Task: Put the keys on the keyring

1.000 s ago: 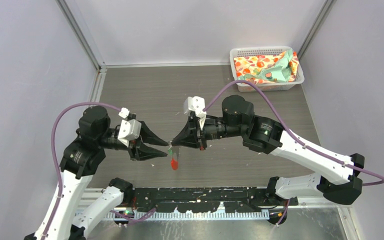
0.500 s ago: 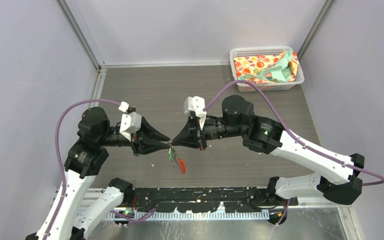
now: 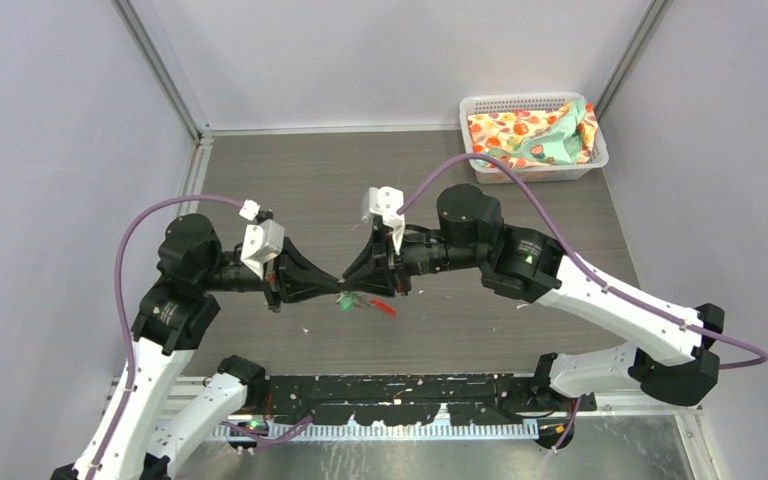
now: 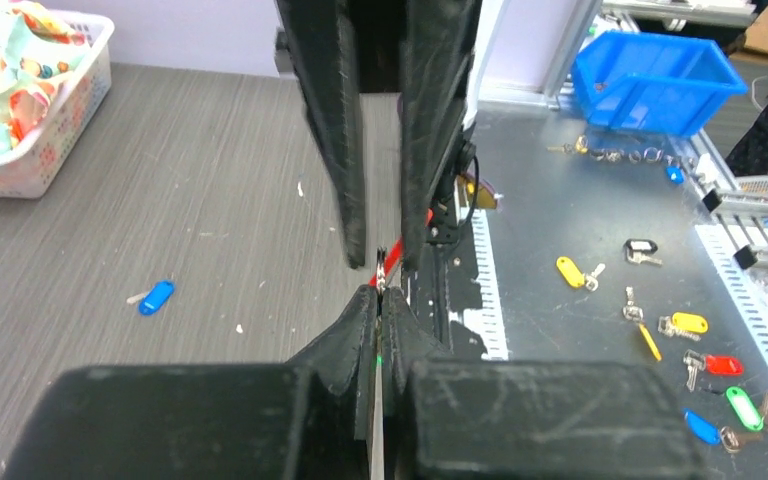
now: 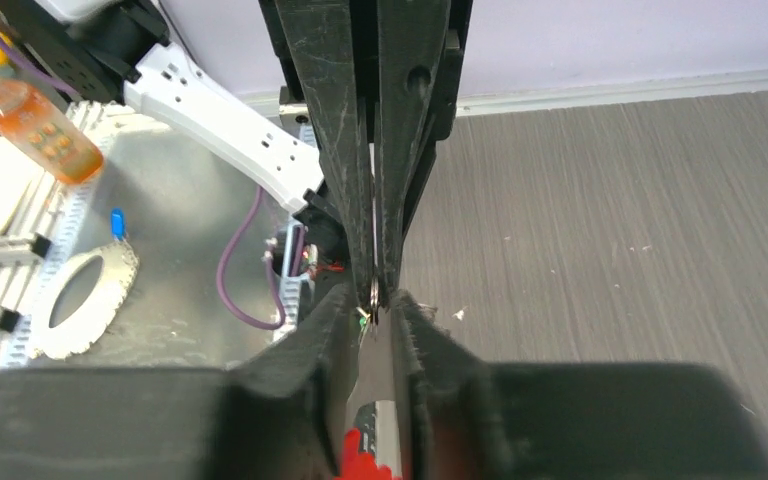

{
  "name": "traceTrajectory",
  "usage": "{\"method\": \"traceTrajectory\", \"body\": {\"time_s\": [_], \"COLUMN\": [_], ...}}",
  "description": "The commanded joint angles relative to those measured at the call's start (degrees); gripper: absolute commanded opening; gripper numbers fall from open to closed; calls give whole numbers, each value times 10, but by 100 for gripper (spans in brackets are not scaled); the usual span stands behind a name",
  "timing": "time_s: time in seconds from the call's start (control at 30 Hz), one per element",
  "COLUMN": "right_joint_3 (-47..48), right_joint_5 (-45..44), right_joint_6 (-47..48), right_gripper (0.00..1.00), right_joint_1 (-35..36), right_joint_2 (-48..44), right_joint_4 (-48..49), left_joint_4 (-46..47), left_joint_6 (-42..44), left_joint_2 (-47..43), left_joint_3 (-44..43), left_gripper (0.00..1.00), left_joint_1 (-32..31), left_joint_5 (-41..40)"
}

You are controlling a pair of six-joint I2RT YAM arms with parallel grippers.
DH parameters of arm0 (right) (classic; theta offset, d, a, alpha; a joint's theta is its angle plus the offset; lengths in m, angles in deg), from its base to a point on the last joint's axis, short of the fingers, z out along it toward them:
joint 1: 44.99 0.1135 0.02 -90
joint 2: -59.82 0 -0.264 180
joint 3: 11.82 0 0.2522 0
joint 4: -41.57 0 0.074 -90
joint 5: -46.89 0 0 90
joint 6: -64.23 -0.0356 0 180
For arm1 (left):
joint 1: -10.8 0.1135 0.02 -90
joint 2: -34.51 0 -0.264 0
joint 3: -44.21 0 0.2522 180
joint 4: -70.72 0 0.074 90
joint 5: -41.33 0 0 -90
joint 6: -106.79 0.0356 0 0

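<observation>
Both grippers meet tip to tip above the table's near middle. My left gripper (image 3: 336, 290) (image 4: 381, 292) is shut on the thin silvery wire of the keyring (image 4: 384, 282). My right gripper (image 3: 348, 289) (image 5: 373, 293) faces it with its jaws a narrow gap apart around the same wire. The green key (image 3: 345, 302) hangs on the ring just below the tips. The ring's red tag (image 3: 385, 309) (image 5: 365, 458) sticks out to the right under the right fingers. The blue key (image 4: 156, 297) lies loose on the wooden table; the top view does not show it.
A white basket (image 3: 480, 104) holding colourful cloth sits at the table's far right corner. Beyond the table's near edge, a metal shelf (image 4: 560, 220) carries several tagged keys and a blue bin (image 4: 660, 70). An orange bottle (image 5: 30, 120) stands off the table.
My left gripper shut on the keyring. The right jaws parted slightly. The red tag swung from hanging down to pointing right.
</observation>
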Motion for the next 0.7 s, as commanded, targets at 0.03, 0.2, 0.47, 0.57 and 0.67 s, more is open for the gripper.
{"method": "traceTrajectory", "body": {"time_s": [0.03, 0.2, 0.47, 0.57, 0.67], "right_joint_3": [128, 263, 339, 350, 363], "right_joint_5": [-2, 24, 28, 26, 25], "right_joint_6": [14, 78, 113, 119, 124], "right_gripper": [39, 50, 47, 44, 43], "right_joint_1": [-5, -6, -5, -5, -6], "right_joint_2": [42, 119, 172, 181, 196], "right_joint_4": [-128, -332, -400, -403, -411], "left_joint_4": [-81, -160, -173, -177, -177], "left_joint_6": [91, 150, 156, 153, 153], "left_joint_2": [12, 41, 67, 70, 68], "left_joint_3": [-25, -53, -76, -80, -81], "left_gripper": [1, 1, 1, 0, 1], "left_joint_1": [-1, -2, -3, -6, -9], "left_joint_5": [0, 13, 45, 57, 62]}}
